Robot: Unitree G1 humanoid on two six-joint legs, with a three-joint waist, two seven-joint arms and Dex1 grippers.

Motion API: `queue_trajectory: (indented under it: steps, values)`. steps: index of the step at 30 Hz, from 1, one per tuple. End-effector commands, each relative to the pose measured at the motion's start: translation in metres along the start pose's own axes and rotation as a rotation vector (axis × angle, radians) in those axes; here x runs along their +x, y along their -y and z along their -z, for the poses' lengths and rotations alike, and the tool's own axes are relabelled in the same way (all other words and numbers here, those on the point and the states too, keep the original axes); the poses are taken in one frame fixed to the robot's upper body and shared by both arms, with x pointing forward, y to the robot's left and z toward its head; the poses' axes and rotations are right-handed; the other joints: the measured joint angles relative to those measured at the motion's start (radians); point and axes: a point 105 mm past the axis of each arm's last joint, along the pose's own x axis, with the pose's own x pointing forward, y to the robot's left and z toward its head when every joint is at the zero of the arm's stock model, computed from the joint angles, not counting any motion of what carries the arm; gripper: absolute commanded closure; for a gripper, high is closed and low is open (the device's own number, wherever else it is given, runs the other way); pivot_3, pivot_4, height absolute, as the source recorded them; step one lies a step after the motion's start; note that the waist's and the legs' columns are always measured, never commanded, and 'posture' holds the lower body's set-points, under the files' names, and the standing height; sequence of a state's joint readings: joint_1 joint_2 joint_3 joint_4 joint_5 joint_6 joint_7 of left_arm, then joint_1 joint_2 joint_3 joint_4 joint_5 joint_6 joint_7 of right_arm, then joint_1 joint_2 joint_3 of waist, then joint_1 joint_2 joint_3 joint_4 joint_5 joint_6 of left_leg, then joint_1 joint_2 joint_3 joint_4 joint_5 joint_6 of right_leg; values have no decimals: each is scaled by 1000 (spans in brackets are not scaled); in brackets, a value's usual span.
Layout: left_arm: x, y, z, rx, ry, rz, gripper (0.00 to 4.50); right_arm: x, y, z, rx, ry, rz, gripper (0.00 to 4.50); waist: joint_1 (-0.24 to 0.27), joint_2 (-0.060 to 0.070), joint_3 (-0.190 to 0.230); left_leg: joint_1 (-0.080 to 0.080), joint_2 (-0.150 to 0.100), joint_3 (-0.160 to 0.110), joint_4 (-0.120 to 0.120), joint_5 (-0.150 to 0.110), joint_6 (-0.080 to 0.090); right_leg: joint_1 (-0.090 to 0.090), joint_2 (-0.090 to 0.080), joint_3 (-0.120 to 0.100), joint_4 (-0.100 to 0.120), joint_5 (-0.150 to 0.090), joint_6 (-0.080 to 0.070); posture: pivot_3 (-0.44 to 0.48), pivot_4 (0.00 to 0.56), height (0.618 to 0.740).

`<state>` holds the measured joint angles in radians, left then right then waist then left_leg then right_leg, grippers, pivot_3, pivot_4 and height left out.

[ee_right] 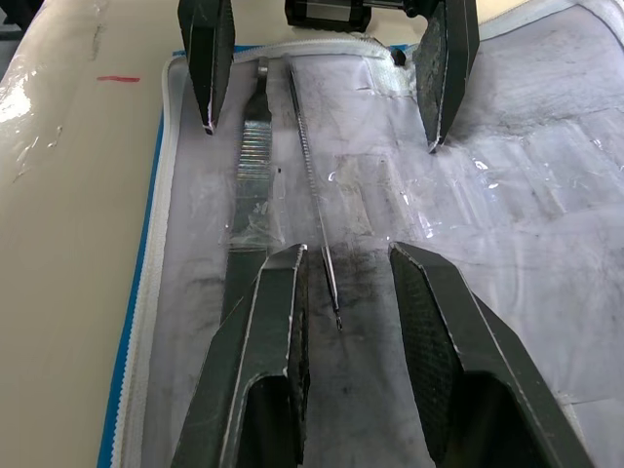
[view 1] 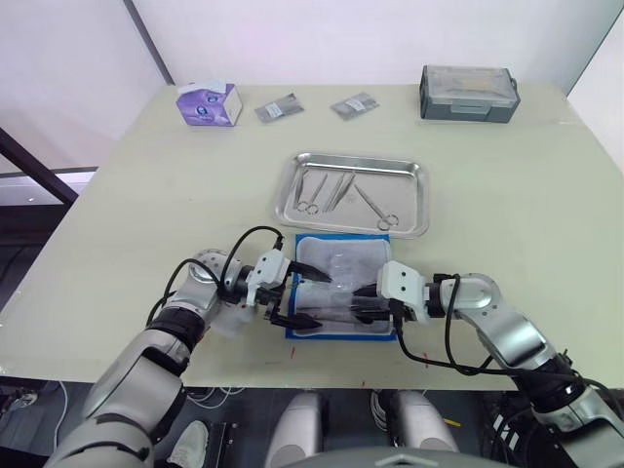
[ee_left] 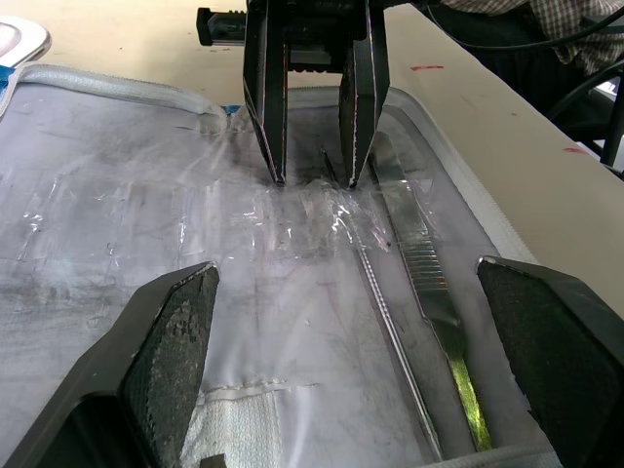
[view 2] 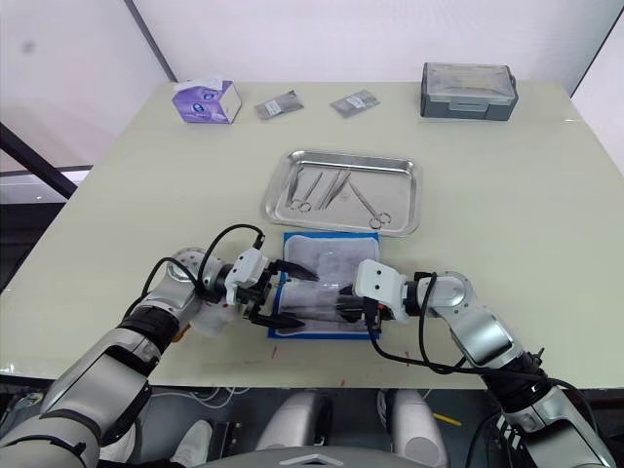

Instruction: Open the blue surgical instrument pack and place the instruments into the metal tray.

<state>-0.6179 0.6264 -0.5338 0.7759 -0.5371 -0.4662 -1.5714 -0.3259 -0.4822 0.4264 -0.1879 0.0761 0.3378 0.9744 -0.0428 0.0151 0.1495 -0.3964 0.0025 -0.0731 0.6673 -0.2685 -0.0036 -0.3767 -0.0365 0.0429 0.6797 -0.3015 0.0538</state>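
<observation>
The blue surgical instrument pack (view 1: 336, 255) lies unfolded near the table's front edge, clear pockets facing up. Two instruments remain on it: a flat ridged handle (ee_right: 252, 156) and a thin probe (ee_right: 310, 185). Behind the pack, the metal tray (view 1: 353, 159) holds scissors (view 1: 310, 193), another pair of scissors (view 1: 376, 208) and a slim tool between them. My left gripper (view 1: 320, 300) is wide open over the pack's left side. My right gripper (ee_right: 346, 252) faces it from the right, open narrowly, with the probe's tip lying between its fingers (ee_right: 273, 322).
At the back of the table stand a purple-white tissue box (view 1: 210, 102), two small grey packets (view 1: 280, 107) (view 1: 353, 104) and a grey lidded box (view 1: 468, 93). The table's front edge runs just below the pack.
</observation>
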Motion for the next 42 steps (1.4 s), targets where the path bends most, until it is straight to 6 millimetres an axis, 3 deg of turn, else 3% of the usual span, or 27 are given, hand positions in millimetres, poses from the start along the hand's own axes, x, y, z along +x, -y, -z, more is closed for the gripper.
queue_trajectory:
  steps: [1,11,12,14,15,42]
  values:
    - [2,18,19,-89,-45,75,0,2,-3,-4,-16,9,-18,3124,0,0,0,0,0,0,0,0,0,0,0,0,0,0,0,0,150,738]
    - [2,18,19,-86,-48,77,0,-4,-3,4,-16,-18,-23,3124,0,0,0,0,0,0,0,0,0,0,0,0,0,0,0,0,150,738]
    - [2,18,19,-86,-48,78,0,-4,-3,4,-16,-18,-24,3626,0,0,0,0,0,0,0,0,0,0,0,0,0,0,0,0,150,738]
    - [2,18,19,-86,-48,77,0,-4,-3,4,-18,-19,-26,3848,0,0,0,0,0,0,0,0,0,0,0,0,0,0,0,0,150,738]
    - [2,18,19,-86,-48,77,0,-3,-3,4,-19,-20,-26,4332,0,0,0,0,0,0,0,0,0,0,0,0,0,0,0,0,150,738]
    - [2,19,19,-90,-45,78,0,-6,-3,6,-27,-27,-29,4332,0,0,0,0,0,0,0,0,0,0,0,0,0,0,0,0,150,738]
